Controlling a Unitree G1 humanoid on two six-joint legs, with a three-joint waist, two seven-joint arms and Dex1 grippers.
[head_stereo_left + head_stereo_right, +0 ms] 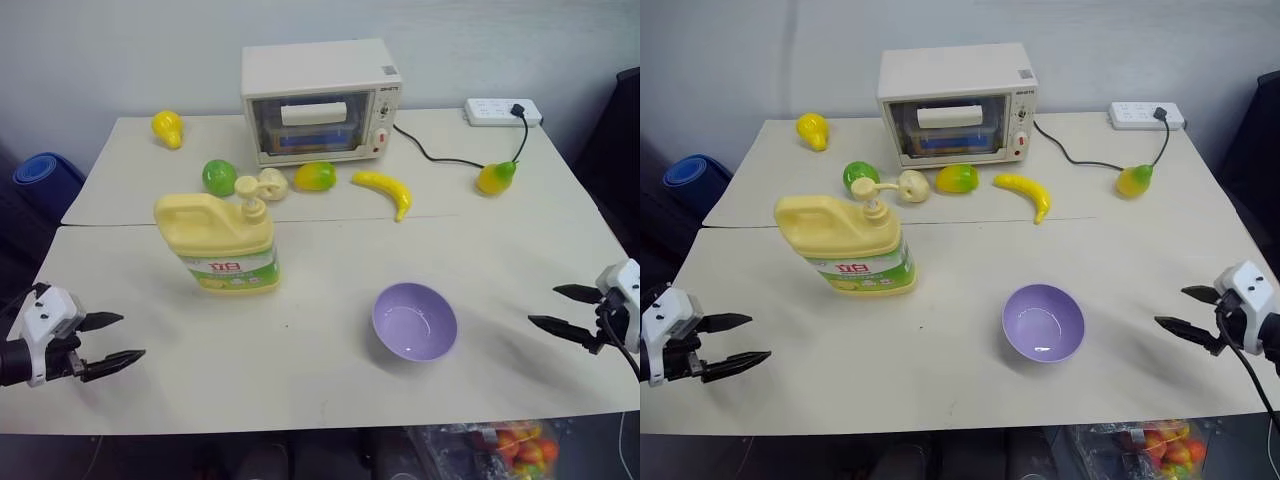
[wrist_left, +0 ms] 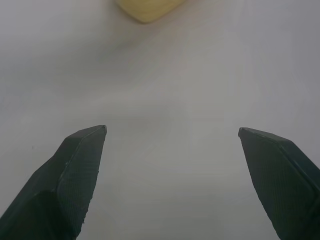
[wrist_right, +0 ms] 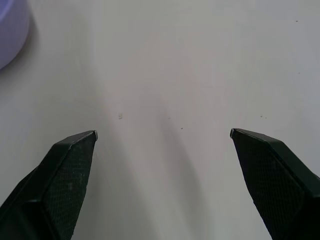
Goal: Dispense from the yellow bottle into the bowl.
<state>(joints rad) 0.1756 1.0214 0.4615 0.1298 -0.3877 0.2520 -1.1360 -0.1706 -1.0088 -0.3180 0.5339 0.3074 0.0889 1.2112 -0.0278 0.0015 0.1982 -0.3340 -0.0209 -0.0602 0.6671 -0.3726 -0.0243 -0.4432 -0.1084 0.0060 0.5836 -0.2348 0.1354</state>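
the yellow bottle point(image 1: 222, 240) stands upright on the left half of the surface point(image 1: 300, 350), its cream pump top point(image 1: 250, 200) unpressed and the spout facing toward the right, the bowl's side. the bowl point(image 1: 414, 320) sits to the right of the bottle and nearer the front edge, well apart from it, and its glossy inside looks empty, so by my reading nothing of the task is done yet: the bottle is ungrasped, its spout is not over the bowl, and no liquid has gone in. what is left is to bring spout and bowl together and press the pump. the left claw point(image 1: 110, 340) hovers near the front left corner, its two black fingers spread wide with nothing between them; the bottle lies ahead of it and toward the middle, apart from it, and the left wrist view catches just the bottle's lower edge point(image 2: 146, 9) beyond the fingertips. the right claw point(image 1: 562, 310) hovers at the right edge, likewise wide open and empty, with the bowl off to its inner side, near but not touching. behind the bottle lie a green fruit point(image 1: 219, 177), a toaster oven point(image 1: 320, 100), a banana point(image 1: 385, 189) and other small fruits.
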